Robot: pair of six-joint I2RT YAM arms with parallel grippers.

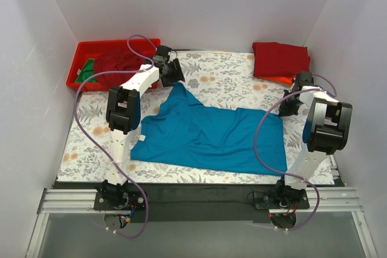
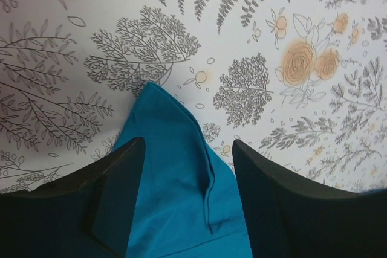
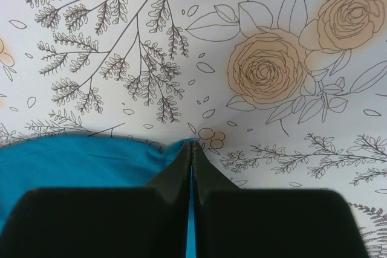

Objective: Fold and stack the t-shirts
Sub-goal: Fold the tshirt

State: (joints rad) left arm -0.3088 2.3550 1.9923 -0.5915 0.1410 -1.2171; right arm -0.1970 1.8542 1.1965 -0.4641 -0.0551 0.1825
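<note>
From above, you are seeing the teal t-shirt (image 1: 211, 137) lying spread across the counter (image 1: 224, 77). In the left wrist view, your left claw (image 2: 187, 146) is standing spread astride the shirt's 12 o'clock tip. In the right wrist view, your right claw (image 3: 191, 149), pressed together, is pinching its 2 o'clock corner.

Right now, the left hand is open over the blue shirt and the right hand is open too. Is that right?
Not quite. The right hand is shut, with its fingers pressed together at the edge of the blue shirt. The right wrist view shows this. The left hand is open over the shirt, just as you said.
</note>
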